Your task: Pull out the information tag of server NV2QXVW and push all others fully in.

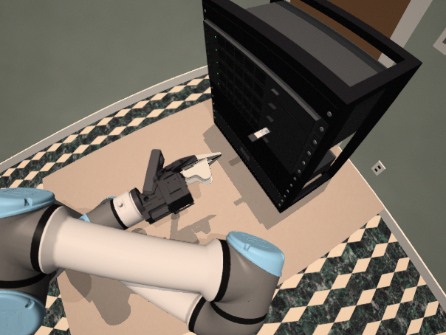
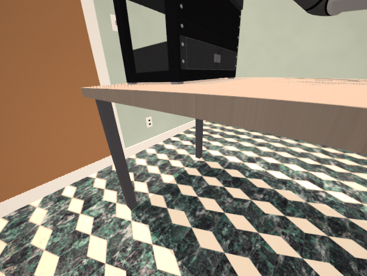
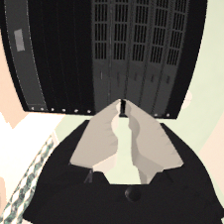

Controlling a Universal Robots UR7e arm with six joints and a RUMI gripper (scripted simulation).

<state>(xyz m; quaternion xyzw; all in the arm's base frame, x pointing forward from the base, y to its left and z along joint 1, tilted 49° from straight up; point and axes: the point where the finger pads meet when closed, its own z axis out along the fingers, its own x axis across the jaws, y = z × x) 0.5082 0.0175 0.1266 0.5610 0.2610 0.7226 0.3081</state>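
The black rack [image 1: 384, 82] [image 2: 174, 45] [image 3: 64, 59] stands upright on the table, with several servers stacked in it. One information tag [image 1: 262, 133] sticks out of the rack's front, its top whitish and its end dark; its print is too small to read. Above it, three small grey tag ends [image 1: 275, 91] [image 1: 272, 105] [image 1: 269, 119] lie close to the server fronts. My gripper [image 1: 220, 154] [image 3: 121, 100] is shut and empty, its fingertips together. It is in front of the rack's face, apart from it and from the tag that sticks out. Whether that tag is at its stop cannot be told.
The table [image 1: 122, 162] [image 2: 273, 106] carries the rack near its far edge. The blank lower panel [image 2: 200, 58] [image 3: 22, 64] of the rack has a small grey label. My arm [image 1: 140, 254] reaches across the table in front of the rack. Walls stand behind the rack.
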